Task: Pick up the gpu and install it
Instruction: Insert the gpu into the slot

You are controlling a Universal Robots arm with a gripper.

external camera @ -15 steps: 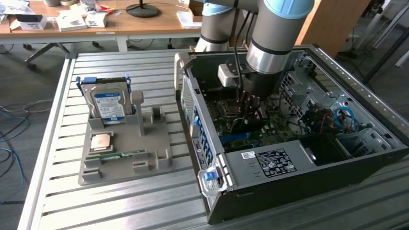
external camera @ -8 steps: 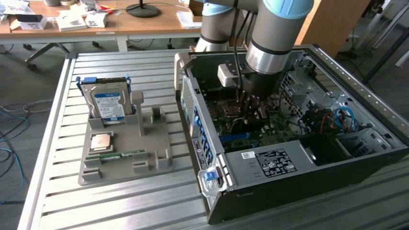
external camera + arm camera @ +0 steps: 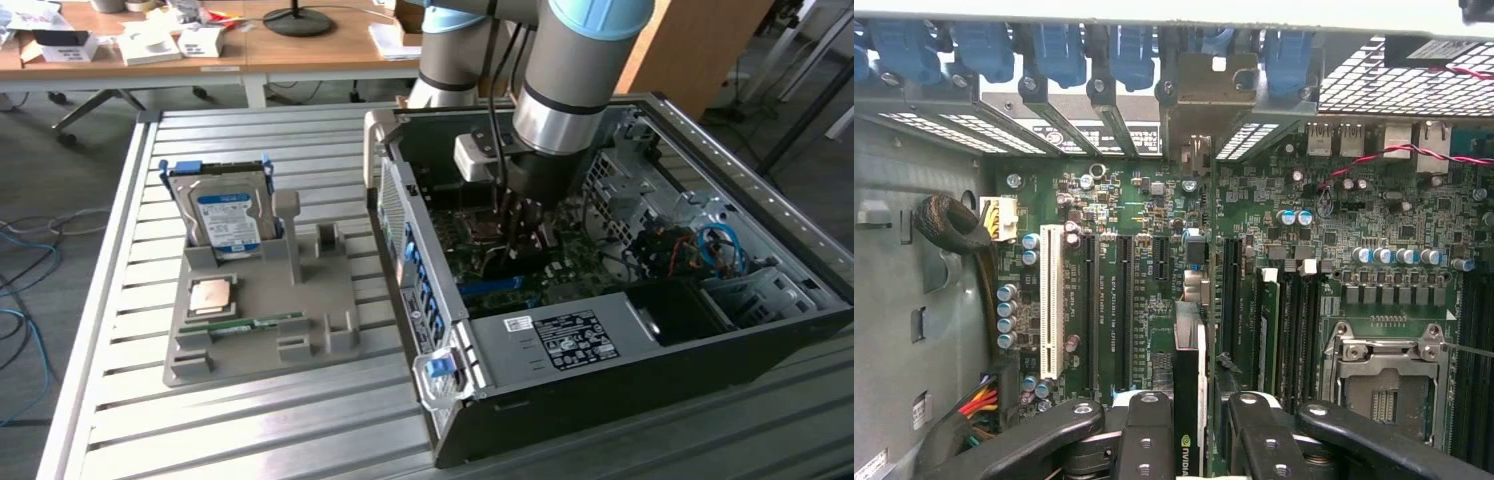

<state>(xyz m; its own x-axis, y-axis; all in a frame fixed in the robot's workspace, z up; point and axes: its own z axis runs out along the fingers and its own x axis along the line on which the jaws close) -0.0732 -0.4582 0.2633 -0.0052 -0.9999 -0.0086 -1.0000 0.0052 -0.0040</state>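
black pincer point(image 3: 1194, 420) clamps the gpu point(image 3: 1190, 345) edge-on over the motherboard point(image 3: 1354, 220); nvidia logo on its edge

The gpu point(image 3: 1190, 380) is black along its edge with a small green logo, and its bracket point(image 3: 1209, 90) is dull silver. The claw point(image 3: 1199, 425) around it is matte black. The motherboard point(image 3: 1144, 200) is dark green, dotted with silver-topped blue capacitors, and carries one white slot point(image 3: 1052, 300) among black ones. Blue clips point(image 3: 1059, 50) line the grey perforated rear wall, and a red-and-black twisted wire point(image 3: 1414, 152) crosses the board. In the exterior view the case point(image 3: 641, 400) is charcoal. At its nine o'clock, a grey tray point(image 3: 267, 350) holds a silver drive point(image 3: 227, 220) with a blue-and-white label and a green memory stick point(image 3: 247, 323). The worktop point(image 3: 267, 430) is silvery with ribbed slats. The arm point(image 3: 574, 100) is grey with pale blue caps.
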